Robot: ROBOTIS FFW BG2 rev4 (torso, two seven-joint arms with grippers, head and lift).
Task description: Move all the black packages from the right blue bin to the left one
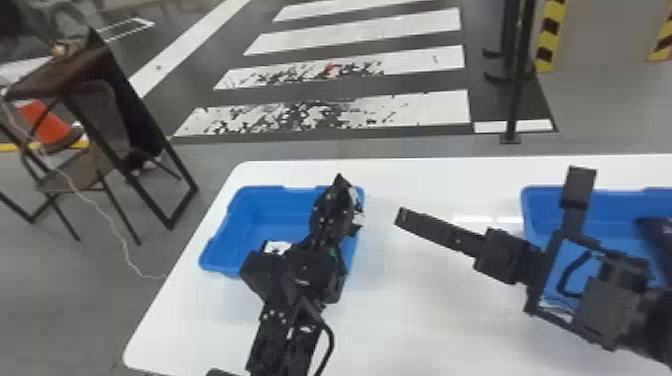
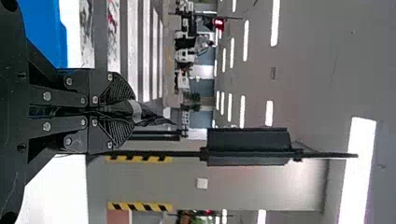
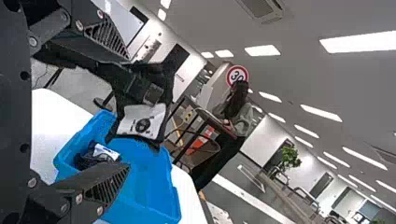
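Smooth white table (image 1: pixel 425 320) below, left pincer (image 1: pixel 334 212) clamps wrinkled package (image 3: pixel 141 122).

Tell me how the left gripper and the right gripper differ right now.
The left gripper is shut on a black package; the right gripper is open and empty. In the head view, the left gripper shows against the left blue bin, the right gripper partly against the right blue bin. Both are black with two fingers.
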